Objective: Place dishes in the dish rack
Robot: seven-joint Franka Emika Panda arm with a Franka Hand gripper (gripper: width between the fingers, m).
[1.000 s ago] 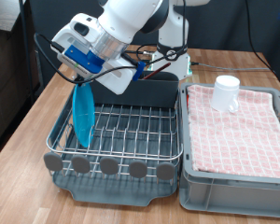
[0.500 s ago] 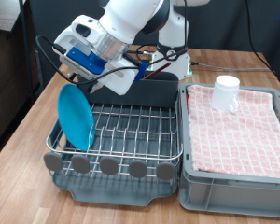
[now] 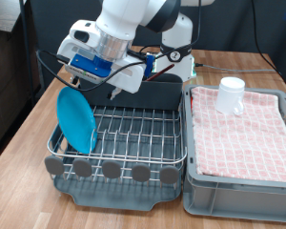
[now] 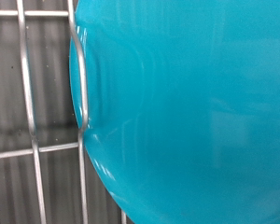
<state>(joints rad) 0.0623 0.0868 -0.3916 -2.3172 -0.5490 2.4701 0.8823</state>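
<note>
The light-blue plate [image 3: 74,119] stands on edge in the dish rack [image 3: 133,129], leaning at the end on the exterior view's left. My gripper [image 3: 80,84] hangs just above the plate's top rim, open, with nothing between its fingers. In the wrist view the plate [image 4: 196,103] fills most of the picture, with the rack's wires [image 4: 26,93] beside it; no fingers show there. The white mug [image 3: 232,93] sits upside down on the pink checked cloth. The wooden spoon is not clearly in view.
The grey crate [image 3: 240,181] with the pink cloth stands right of the rack in the exterior view. The tall grey cutlery trough [image 3: 154,93] is at the rack's far end, and round tabs [image 3: 112,170] run along the rack's near edge. Cables hang by the arm.
The plate went from upright and edge-on under the gripper to leaning in the rack, let go. The gripper has since moved slightly off it.
</note>
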